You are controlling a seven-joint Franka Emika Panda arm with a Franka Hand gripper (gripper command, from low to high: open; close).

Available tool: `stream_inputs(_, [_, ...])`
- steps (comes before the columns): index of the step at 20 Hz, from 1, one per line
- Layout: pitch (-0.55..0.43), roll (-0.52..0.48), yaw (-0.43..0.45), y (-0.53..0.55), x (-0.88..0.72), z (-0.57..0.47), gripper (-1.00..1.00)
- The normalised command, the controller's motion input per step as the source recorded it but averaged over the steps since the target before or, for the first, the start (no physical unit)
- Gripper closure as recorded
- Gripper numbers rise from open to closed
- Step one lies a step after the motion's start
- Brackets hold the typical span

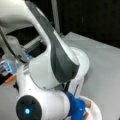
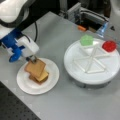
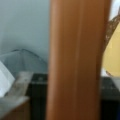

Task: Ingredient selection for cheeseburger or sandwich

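In a front view the sandwich [image 2: 37, 72] sits on a white paper plate [image 2: 27, 86]: a brown toast slice at the bottom, yellow-orange cheese [image 2: 44, 75] above it, and a second toast slice [image 2: 35, 67] on top, slightly tilted. My gripper [image 2: 32, 59], on its blue and white hand, is at the top slice's far corner and shut on it. The wrist view is filled by that toast's brown edge [image 3: 75, 60], with cheese [image 3: 113, 55] to the right. Green lettuce [image 2: 86, 40] and a red disc [image 2: 109, 45] lie on the white turntable [image 2: 75, 62].
The arm fills most of a front view, leaving the blue hand [image 1: 77, 107], the plate's rim [image 1: 96, 113] and part of the turntable [image 1: 83, 60] showing. An orange piece [image 2: 81, 28] and metal hardware [image 2: 90, 15] stand behind the turntable.
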Motion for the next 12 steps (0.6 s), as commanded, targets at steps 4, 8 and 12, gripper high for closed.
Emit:
stream_inputs(4, [0.090,-0.079,0.036,-0.09,0.04,-0.14,1.00])
stream_inputs(8, [0.046,-0.063,0.037,-0.05,0.02,-0.13,1.00])
stream_inputs(12, [0.004,-0.053,0.027,0.02,-0.01,-0.13,1.00])
